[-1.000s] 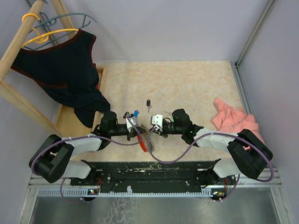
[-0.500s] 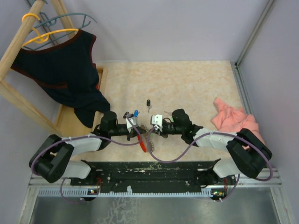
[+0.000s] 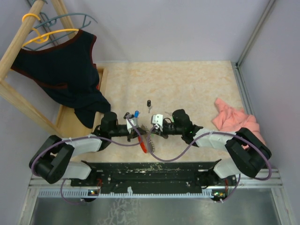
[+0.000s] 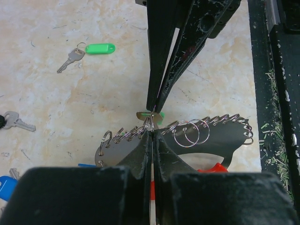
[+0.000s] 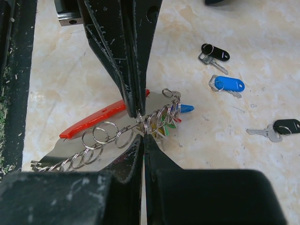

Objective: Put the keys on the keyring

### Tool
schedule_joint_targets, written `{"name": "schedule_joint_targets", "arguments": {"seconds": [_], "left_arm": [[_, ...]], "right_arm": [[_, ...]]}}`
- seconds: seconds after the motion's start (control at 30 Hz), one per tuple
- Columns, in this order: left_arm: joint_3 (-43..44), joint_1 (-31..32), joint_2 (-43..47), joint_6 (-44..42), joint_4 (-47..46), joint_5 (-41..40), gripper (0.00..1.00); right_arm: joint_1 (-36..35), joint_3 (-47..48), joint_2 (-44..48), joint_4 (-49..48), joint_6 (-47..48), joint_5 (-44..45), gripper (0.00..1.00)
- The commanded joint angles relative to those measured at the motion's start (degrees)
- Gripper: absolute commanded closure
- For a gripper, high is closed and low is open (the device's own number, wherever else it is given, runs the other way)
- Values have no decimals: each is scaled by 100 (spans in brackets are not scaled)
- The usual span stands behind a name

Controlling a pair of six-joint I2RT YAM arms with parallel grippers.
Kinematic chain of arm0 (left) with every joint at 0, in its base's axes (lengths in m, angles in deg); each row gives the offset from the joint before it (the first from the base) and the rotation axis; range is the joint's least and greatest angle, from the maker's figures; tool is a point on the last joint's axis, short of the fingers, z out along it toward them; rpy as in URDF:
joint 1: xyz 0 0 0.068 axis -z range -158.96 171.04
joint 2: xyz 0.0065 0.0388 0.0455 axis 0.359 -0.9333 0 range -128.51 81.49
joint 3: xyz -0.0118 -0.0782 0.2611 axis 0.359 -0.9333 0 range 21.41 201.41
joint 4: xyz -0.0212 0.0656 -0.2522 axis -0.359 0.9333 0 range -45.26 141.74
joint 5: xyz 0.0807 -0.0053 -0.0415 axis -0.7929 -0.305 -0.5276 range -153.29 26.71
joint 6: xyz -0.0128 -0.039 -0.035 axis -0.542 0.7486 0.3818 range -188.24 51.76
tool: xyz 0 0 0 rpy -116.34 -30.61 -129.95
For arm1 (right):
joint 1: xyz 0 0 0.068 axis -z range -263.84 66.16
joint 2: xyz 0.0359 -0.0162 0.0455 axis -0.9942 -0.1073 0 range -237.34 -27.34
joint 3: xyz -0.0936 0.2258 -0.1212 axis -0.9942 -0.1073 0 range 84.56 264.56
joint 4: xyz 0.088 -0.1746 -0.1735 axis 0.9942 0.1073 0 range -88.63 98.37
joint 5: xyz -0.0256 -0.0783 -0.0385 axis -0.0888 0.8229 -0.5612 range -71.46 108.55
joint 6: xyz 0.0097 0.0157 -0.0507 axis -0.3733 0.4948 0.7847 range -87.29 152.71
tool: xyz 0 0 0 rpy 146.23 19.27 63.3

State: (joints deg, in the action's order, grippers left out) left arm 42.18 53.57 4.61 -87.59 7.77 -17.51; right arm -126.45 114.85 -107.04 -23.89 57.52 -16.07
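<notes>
The keyring (image 4: 211,140) is a grey plate edged with small split rings, with a red band (image 4: 213,168) behind it; it hangs between both grippers just above the table (image 3: 146,138). My left gripper (image 4: 151,132) is shut on one of its split rings. My right gripper (image 5: 143,137) is shut tip to tip against it, on a green-headed key (image 4: 158,116) at that ring. Several coloured keys (image 5: 171,119) hang on neighbouring rings. Loose keys lie on the table: green (image 4: 96,48), blue (image 5: 227,85), black (image 5: 213,52) and another black (image 5: 281,127).
A pink cloth (image 3: 234,123) lies at the right. A black garment (image 3: 65,70) hangs on a wooden rack (image 3: 18,42) at the left. The black base rail (image 3: 150,171) runs along the near edge, close under both grippers.
</notes>
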Motion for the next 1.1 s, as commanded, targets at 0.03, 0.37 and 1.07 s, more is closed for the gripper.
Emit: {"name": "schedule_joint_targets", "arguments": {"seconds": [0.03, 0.37, 1.07], "left_arm": [[128, 51, 51, -24, -143, 323, 98], [186, 51, -14, -50, -68, 399, 98], [153, 42, 30, -49, -104, 254, 98]], "right_arm": [[15, 140, -76, -626, -162, -356, 100], [206, 80, -28, -1021, -299, -906, 100], [604, -380, 420, -917, -569, -1015, 100]]}}
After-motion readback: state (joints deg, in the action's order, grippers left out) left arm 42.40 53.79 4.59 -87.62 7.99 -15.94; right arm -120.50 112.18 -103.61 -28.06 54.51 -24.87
